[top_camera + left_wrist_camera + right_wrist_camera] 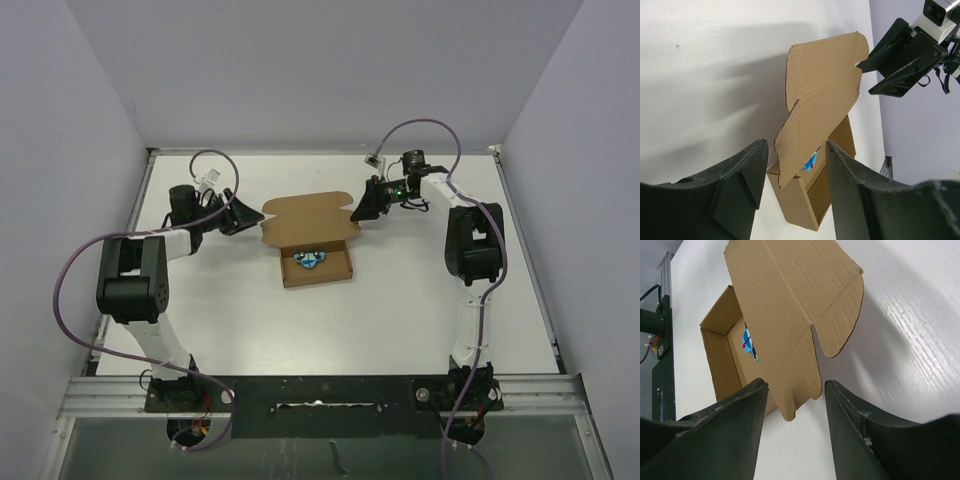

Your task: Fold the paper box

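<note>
The paper box point(315, 262) is brown cardboard and sits mid-table with its tray open. Its lid point(310, 214) stands up at the back. A small blue object point(308, 259) lies inside. My left gripper point(246, 216) is at the lid's left end and my right gripper point(362, 206) at its right end. In the left wrist view, the lid's side flap point(800, 130) reaches between the open left gripper point(796, 172) fingers without touching them. In the right wrist view, the other side flap point(797, 390) dips between the open right gripper point(796, 407) fingers, with a gap on both sides.
The white table point(400, 310) is bounded by pale walls at the back and sides. A black rail point(320, 395) carrying the arm bases runs along the near edge. Purple cables point(75, 270) loop off both arms. The right gripper point(905, 60) shows in the left wrist view.
</note>
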{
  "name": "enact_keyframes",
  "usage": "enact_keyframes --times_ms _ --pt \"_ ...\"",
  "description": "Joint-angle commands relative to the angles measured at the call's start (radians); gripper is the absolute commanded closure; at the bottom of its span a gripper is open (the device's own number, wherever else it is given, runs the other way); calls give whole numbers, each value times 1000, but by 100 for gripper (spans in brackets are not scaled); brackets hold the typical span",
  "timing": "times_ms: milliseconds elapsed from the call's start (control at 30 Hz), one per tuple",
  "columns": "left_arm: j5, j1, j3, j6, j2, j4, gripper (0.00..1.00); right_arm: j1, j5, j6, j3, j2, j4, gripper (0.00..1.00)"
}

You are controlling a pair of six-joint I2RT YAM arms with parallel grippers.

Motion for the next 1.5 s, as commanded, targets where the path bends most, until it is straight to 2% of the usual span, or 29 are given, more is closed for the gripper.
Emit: enact_keyframes --times_ms 0,100,267,367,467,567,700,1000,1100,1267,1467 --pt "10 -12 76 21 32 -52 52 7 -44 -2 41 -2 -1 52" --pt "17 -28 119 48 56 -128 54 10 -43 1 44 -1 -1 60" --pt "22 -47 137 51 67 -157 63 13 -43 5 46 3 -1 76" --pt "23 -51 135 50 57 -163 78 13 -42 6 47 0 0 89" --pt "7 -63 117 49 24 -158 95 12 -30 1 39 -21 3 96" --pt "-62 -97 65 61 -44 -132 100 14 -11 -1 13 -66 20 100" --pt "-227 -191 -35 90 -191 -94 100 29 39 1 -89 -176 82 100" --pt "-775 -496 -231 227 -464 -54 100 139 251 -21 -424 -489 309 100" --pt "-880 -568 -263 252 -486 -14 100 159 322 -28 -519 -557 382 100" --pt "-1073 -695 -311 279 -482 86 100 189 422 -82 -617 -618 396 100" --pt "-1314 -853 -347 355 -426 239 100 214 460 -140 -723 -678 401 100"
